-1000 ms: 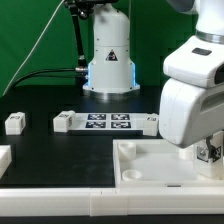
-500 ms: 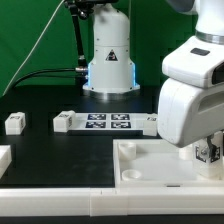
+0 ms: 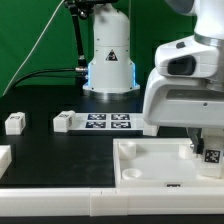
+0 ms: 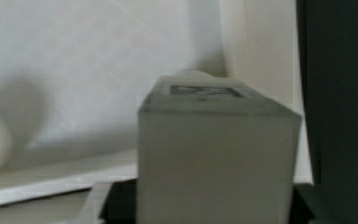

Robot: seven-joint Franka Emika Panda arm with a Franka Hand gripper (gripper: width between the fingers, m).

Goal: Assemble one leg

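My gripper (image 3: pixel 204 150) is shut on a leg (image 3: pixel 212 155), a small chunky white block whose black-and-white tag faces the camera. It holds the leg upright over the near right corner of the large white tray (image 3: pixel 150 165). In the wrist view the leg (image 4: pixel 220 140) fills the middle, with its tag on the end face. My gripper (image 4: pixel 202 208) shows there only as dark fingers (image 4: pixel 126 200) on both sides of the block. The tray's white floor and wall (image 4: pixel 69 90) lie behind it. A second leg (image 3: pixel 14 123) stands at the exterior view's far left.
The marker board (image 3: pixel 108 122) lies behind the tray in mid-table. Part of a white piece (image 3: pixel 3 157) shows at the exterior view's left edge. The robot's base (image 3: pixel 110 55) stands at the back. A pale strip (image 3: pixel 60 205) runs along the front.
The arm's wrist has turned. The held leg's tag now shows at the tray's near right corner.
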